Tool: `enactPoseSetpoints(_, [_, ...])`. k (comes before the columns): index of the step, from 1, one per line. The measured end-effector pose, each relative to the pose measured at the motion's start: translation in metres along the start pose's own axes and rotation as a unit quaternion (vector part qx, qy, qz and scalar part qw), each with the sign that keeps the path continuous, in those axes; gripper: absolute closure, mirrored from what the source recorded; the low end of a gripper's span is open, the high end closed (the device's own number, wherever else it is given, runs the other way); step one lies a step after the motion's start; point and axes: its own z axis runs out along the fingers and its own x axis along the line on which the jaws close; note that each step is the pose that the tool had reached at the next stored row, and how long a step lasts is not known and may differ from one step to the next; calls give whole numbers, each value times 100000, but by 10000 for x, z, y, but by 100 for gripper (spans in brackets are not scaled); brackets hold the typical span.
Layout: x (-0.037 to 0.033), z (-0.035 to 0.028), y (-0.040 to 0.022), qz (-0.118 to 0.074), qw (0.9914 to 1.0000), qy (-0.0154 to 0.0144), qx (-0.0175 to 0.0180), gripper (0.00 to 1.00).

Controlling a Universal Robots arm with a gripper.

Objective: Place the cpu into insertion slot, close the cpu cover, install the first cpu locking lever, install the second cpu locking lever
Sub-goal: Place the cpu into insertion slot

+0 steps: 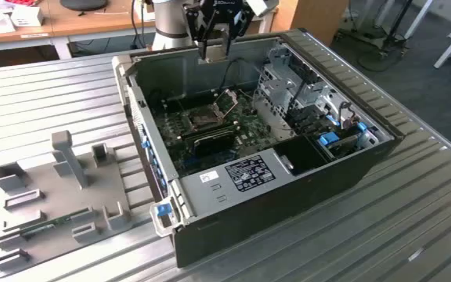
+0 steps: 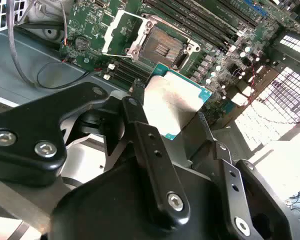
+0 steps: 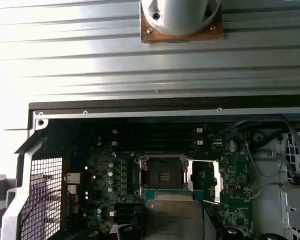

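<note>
Two fingers (image 2: 146,145) around one cpu (image 2: 172,102)

A dark computer case (image 1: 304,194) lies on its side, with the open side upward, on a slatted metal table (image 1: 45,100). Inside it is a green motherboard (image 1: 245,132). In the second wrist view, long dark memory slots (image 2: 200,17) run along the board, and a thin grey cable (image 2: 10,30) makes a loop just beside its edge. A white-and-black label (image 1: 249,172) sits on a grey metal panel in the case, and a blue tab (image 1: 162,210) stands at one corner. At the exterior view's left, apart from the case, a grey fixture plate (image 1: 49,188) with upright holders rests on the table. A narrow green stick (image 1: 53,224) lies in it. A wooden desk (image 1: 77,20) stands behind the table.
</note>
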Motion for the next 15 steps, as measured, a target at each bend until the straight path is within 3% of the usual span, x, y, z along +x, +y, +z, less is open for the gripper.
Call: enactPoseSetpoints(15, [0,22,-2,0,100000,0,-1,46])
